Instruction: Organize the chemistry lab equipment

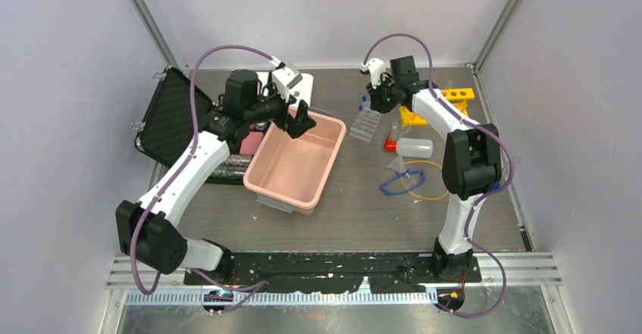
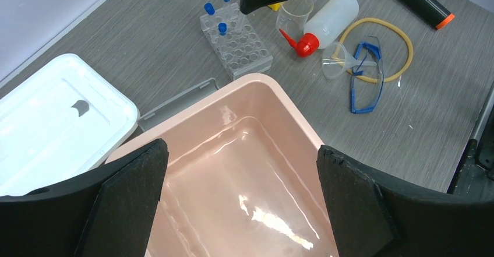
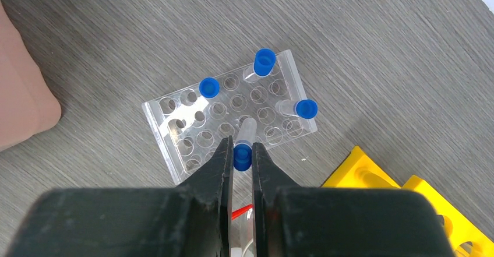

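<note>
My right gripper (image 3: 242, 152) is shut on the blue cap of a clear test tube (image 3: 245, 133), holding it tilted just above the clear tube tray (image 3: 166, 131). Three more blue-capped tubes (image 3: 264, 62) sit in the tray. The yellow tube rack (image 3: 373, 172) stands right beside it. A white red-capped squeeze bottle (image 2: 329, 15) lies next to the clear funnel (image 2: 335, 64), blue safety glasses (image 2: 364, 79) and yellow tubing (image 2: 402, 35). My left gripper (image 2: 242, 152) hangs wide open over the pink tub (image 2: 291, 102) with nothing between its fingers.
The tub's white lid (image 2: 52, 123) lies behind the tub at the back. A black open case (image 1: 170, 118) sits at the far left. A small clear beaker (image 2: 293, 13) stands between the tray and the bottle.
</note>
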